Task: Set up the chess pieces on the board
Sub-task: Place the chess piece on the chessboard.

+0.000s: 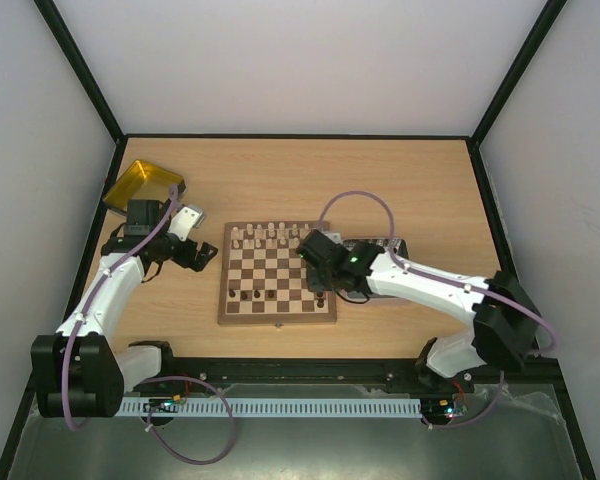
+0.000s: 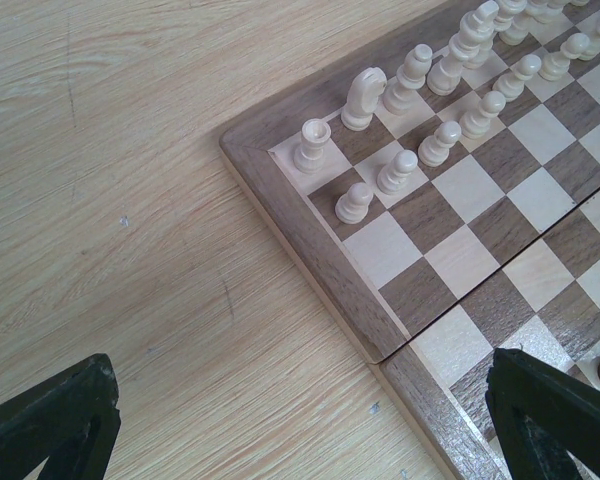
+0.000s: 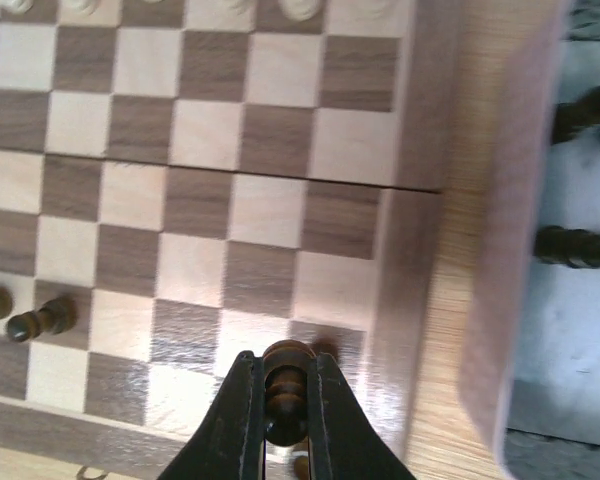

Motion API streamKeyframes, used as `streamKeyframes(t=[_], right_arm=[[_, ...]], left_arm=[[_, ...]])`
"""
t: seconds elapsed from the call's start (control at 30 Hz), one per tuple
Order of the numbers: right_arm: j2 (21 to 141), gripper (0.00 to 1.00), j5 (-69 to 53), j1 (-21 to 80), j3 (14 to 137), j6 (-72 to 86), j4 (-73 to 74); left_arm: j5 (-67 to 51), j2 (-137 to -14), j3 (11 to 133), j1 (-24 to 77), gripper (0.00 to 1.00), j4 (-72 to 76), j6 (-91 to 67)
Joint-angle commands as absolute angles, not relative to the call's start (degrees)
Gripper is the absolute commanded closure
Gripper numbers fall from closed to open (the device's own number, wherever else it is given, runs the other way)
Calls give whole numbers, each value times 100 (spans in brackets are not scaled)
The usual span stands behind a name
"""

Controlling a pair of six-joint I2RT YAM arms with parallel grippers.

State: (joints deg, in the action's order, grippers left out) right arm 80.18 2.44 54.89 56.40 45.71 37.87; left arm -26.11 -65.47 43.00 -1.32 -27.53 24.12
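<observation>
While L claw (image 2: 300, 410) gapes, R claw (image 3: 285, 405) pinches dark piece (image 3: 286, 380).

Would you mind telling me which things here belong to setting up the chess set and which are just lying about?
Part of the job:
- board
- cream pieces standing on it
- dark pieces already on it
- dark piece clamped in the right gripper
- spare dark pieces in the grey tray

Just lying about:
- yellow tray

Open board (image 1: 280, 272) centre — cream pieces (image 1: 268, 236) along far rows, dark pieces (image 1: 248, 293) near-left
</observation>
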Motion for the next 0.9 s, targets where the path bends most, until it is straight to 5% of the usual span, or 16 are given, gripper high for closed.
streamKeyframes(t=[0.0,0.87], right_arm=[[8491,98,196,5870,6082,4539,3869],[10408,98,-355,6069,7748,3536,4667]], left_arm=[[-2657,-6574,4230,-158,0,-2725,2374],[-2730,-6451,4189,-141,0,-2698,2407]])
